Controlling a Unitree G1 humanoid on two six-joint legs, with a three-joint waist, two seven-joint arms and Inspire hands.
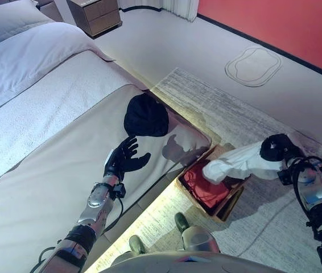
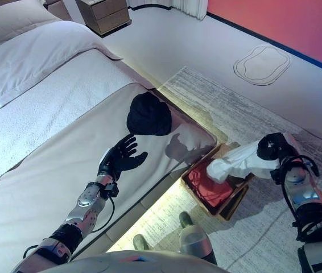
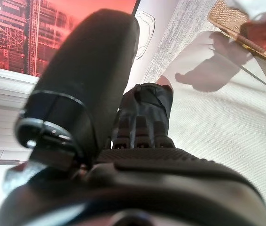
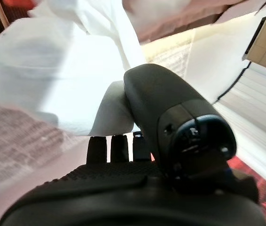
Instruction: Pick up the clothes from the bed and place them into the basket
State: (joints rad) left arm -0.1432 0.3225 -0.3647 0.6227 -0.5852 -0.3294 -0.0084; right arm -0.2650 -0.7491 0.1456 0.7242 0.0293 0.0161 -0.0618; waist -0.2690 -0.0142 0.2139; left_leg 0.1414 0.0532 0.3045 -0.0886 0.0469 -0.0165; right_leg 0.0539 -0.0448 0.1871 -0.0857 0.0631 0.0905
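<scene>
A black garment (image 1: 145, 115) lies bunched on the bed (image 1: 41, 170) near its edge; it also shows in the left wrist view (image 3: 148, 106). My left hand (image 1: 125, 158) hovers over the bed just short of it, fingers spread open and empty. My right hand (image 1: 277, 149) is shut on a white garment (image 1: 235, 164), which hangs over the wicker basket (image 1: 222, 213) on the floor beside the bed. The white garment (image 4: 53, 80) shows pinched between thumb and fingers in the right wrist view. A red garment (image 1: 203, 183) lies inside the basket.
White pillows (image 1: 13, 34) lie at the head of the bed. A wooden nightstand (image 1: 95, 14) stands beyond it. A grey rug (image 1: 246, 114) covers the floor under the basket, with a red wall (image 1: 275, 23) behind.
</scene>
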